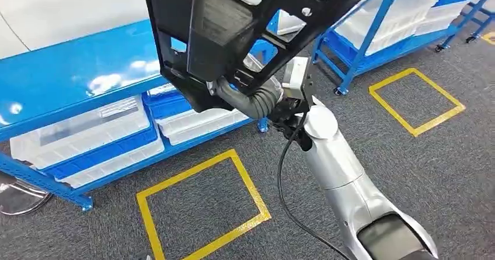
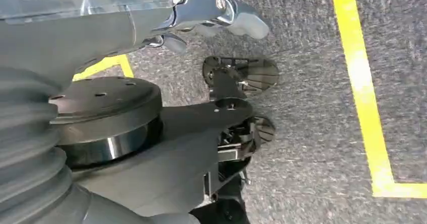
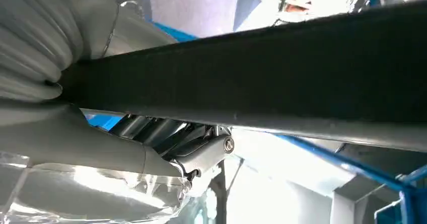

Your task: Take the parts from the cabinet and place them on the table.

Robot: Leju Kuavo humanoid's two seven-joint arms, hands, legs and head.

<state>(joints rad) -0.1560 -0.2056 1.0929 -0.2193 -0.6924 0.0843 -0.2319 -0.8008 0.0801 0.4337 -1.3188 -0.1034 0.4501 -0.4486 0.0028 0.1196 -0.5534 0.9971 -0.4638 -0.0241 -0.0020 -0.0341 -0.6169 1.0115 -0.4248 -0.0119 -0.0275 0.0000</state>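
clearly the right hand (image 1: 233, 93) has its fingers wrapped round the lower edge of the black part (image 1: 233, 26), a large, flat, openwork plastic panel raised at twelve o'clock from the robot, above the blue table (image 1: 70, 79). it looks rigid and fairly light but broad, so it probably tends to swing about a one-edge grip; a rib or bar nearer the middle would likely steady it. the left hand (image 2: 221, 17) hangs over the carpet, fingers open, holding nothing.
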